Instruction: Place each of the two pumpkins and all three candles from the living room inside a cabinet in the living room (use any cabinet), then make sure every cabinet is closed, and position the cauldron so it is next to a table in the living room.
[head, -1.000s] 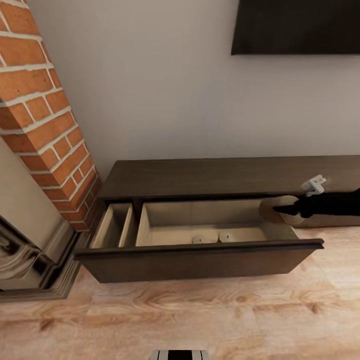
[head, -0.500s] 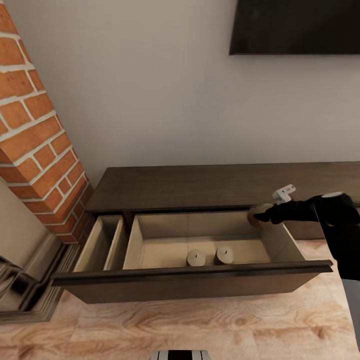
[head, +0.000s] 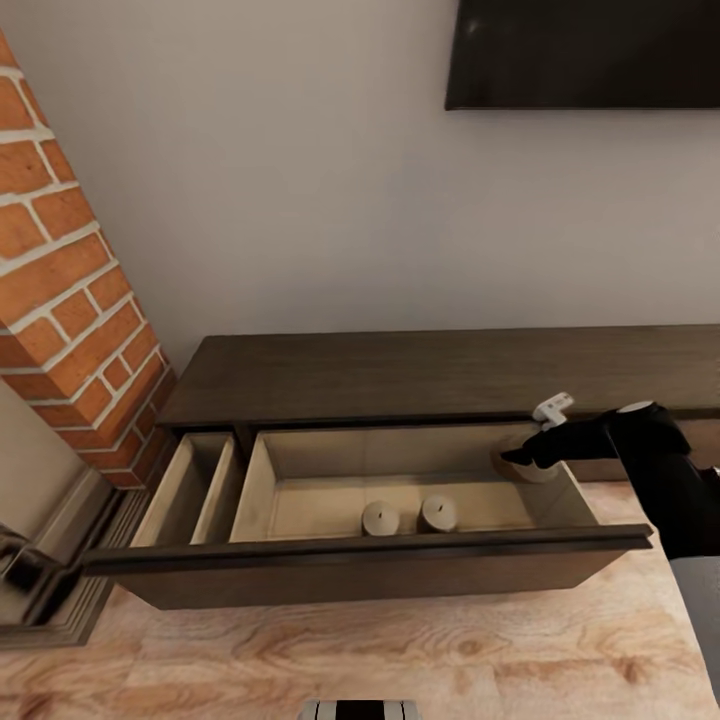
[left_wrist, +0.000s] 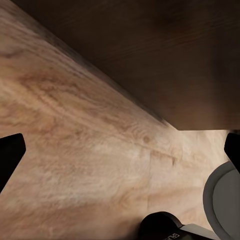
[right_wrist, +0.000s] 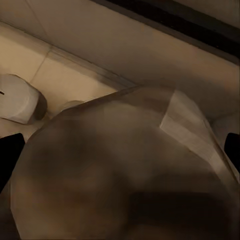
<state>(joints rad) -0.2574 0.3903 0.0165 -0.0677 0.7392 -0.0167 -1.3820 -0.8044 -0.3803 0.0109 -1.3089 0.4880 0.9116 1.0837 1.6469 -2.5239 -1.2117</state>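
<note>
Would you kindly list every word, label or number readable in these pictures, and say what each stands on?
White lettering on the black robot part at the edge of the left wrist view: cut off and too blurred to read.
Long dark brown wooden cabinet, its open drawer's beige candles, black wall screen: no text.

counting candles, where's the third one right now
In the head view the third candle sits in the right gripper, over the right end of the open cabinet drawer, right of two candles inside.

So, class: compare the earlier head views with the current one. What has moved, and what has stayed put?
The right gripper, holding a candle, has come further in over the open drawer and lower. The two candles on the drawer floor stayed put, and the drawer stays open.
</note>
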